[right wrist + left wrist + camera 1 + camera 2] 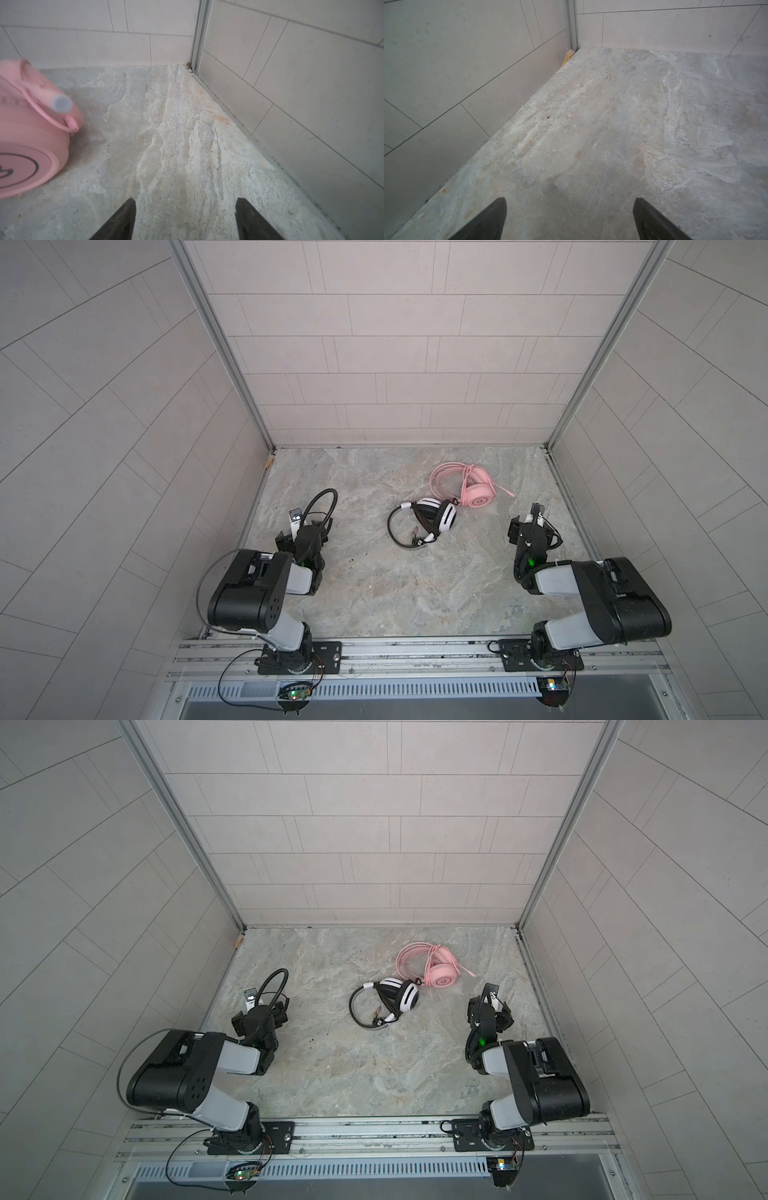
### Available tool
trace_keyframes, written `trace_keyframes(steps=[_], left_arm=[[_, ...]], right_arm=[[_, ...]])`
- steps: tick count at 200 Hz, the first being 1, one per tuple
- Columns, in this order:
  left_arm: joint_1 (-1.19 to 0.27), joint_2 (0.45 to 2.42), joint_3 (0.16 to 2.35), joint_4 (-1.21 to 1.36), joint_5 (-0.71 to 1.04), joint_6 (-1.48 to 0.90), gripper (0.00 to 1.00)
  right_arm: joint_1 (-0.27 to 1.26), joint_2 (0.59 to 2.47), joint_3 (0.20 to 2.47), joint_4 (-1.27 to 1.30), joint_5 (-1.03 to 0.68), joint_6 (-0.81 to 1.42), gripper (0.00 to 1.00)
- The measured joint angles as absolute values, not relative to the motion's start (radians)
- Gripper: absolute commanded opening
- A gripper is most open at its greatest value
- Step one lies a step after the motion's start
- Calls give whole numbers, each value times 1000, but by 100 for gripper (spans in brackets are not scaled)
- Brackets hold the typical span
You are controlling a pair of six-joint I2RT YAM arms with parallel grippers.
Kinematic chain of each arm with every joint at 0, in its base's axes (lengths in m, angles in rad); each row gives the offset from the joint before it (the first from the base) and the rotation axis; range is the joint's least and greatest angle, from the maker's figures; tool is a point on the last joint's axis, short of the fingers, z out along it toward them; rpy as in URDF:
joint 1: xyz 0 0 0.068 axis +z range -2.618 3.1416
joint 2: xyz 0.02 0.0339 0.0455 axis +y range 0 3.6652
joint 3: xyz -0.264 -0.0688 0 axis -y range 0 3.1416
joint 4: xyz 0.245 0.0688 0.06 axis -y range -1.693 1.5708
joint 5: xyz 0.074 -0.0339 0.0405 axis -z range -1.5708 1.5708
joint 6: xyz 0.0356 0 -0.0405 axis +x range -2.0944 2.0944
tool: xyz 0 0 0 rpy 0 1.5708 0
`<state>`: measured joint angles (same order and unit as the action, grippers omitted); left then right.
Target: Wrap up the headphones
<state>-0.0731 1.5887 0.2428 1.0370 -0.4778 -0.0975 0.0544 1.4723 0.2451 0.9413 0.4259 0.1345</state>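
Left tool (569,200) gapes wide over bare table (612,124), with nothing between its jaws. Right tool (185,200) stands parted too and empty, the pink headphones (31,135) off to one side, untouched. In both top views the 2 tools sit well apart at the table's flanks, likely parked clear so nothing snags. Between them the pink headphones lie toward the back, pink cable (446,479) looped beside the cups. The white-and-black headphones (434,517) lie just beside; whether they touch, I cannot tell. Their black cable (422,526) seems wound around the cups. Wrapping looks about finished.
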Motion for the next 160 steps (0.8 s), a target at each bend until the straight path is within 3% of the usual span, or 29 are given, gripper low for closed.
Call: trace_keyframes(steps=[35,37,40,44,160], left_arm=[[-72,1594,273,1053,-449,-87,100],[-72,1594,278,1047,-448,-87,100],[-72,1594,287,1039,-445,-86,100],[-72,1594,300,1032,-440,-84,100],[-72,1594,368,975,-418,-70,100]], right_arm=[[47,1565,338,967,317,98,77],[47,1565,338,967,315,97,81],[48,1565,339,966,313,96,96],[48,1563,339,967,308,98,99],[95,1576,320,1035,269,0,99]])
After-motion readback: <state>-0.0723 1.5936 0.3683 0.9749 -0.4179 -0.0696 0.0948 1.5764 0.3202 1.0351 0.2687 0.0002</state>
